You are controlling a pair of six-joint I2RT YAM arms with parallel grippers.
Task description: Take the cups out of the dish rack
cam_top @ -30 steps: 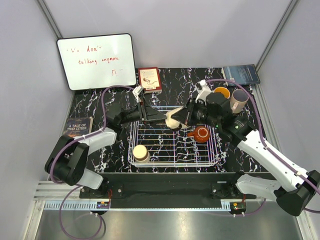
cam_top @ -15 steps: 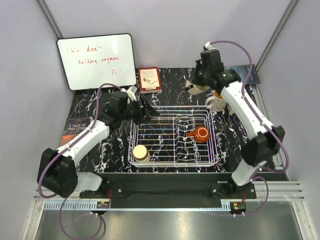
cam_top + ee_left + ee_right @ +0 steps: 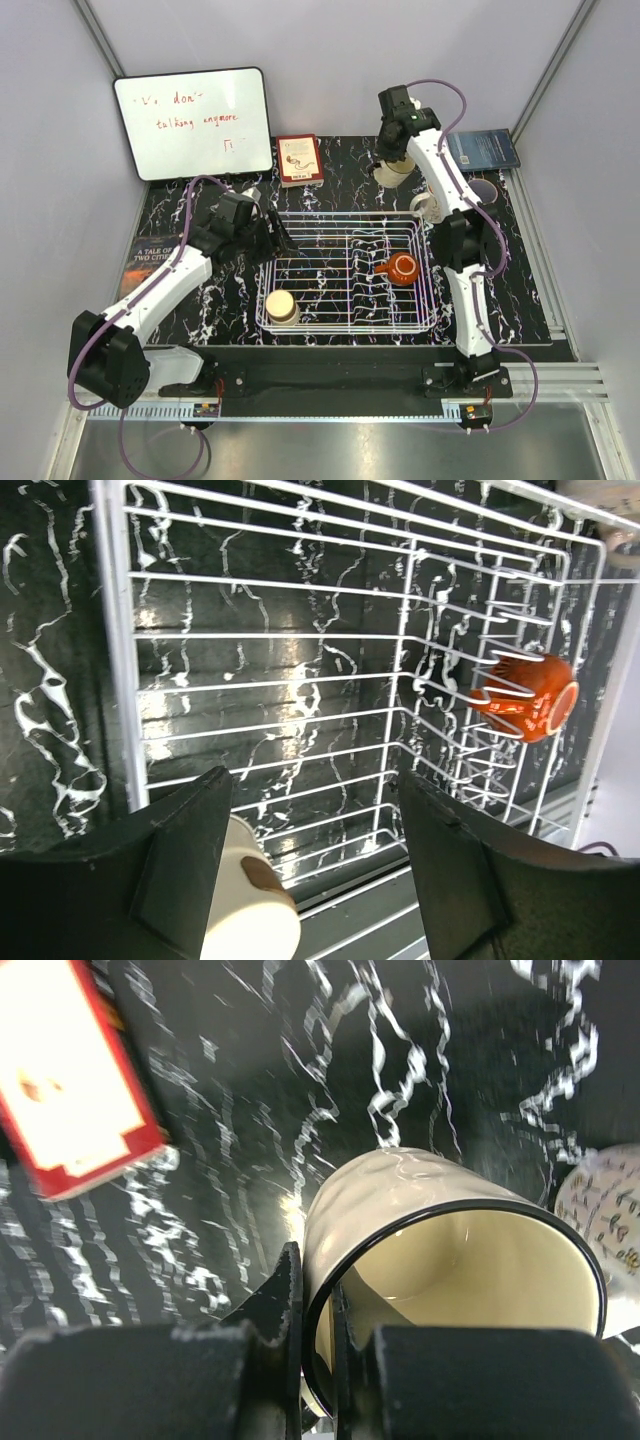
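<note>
The left gripper [image 3: 274, 238] hangs over the left far edge of the dish rack [image 3: 347, 322]. Its jaws stand apart and nothing lies between them; the left wrist view confirms this, showing both fingers [image 3: 185, 855] spread above the bare wire grid.

The right gripper [image 3: 393, 164] is at the far side of the black marbled table [image 3: 185, 205], beyond the rack's far right corner. It is clamped on the wall of a cream mug [image 3: 397, 173]. In the right wrist view the right gripper [image 3: 313, 1305] pinches the black rim of the cream mug [image 3: 420, 1210], one finger outside and one inside. Whether the mug touches the table cannot be told.

Two cups are in the rack:
- A cream cup [image 3: 281, 305] stands in the near left corner.
- A reddish-brown cup [image 3: 403, 267] stands upside down in the right part.

A patterned mug [image 3: 430, 207] sits on the table near the held mug. A red book [image 3: 299, 158] lies to the mug's left.
</note>
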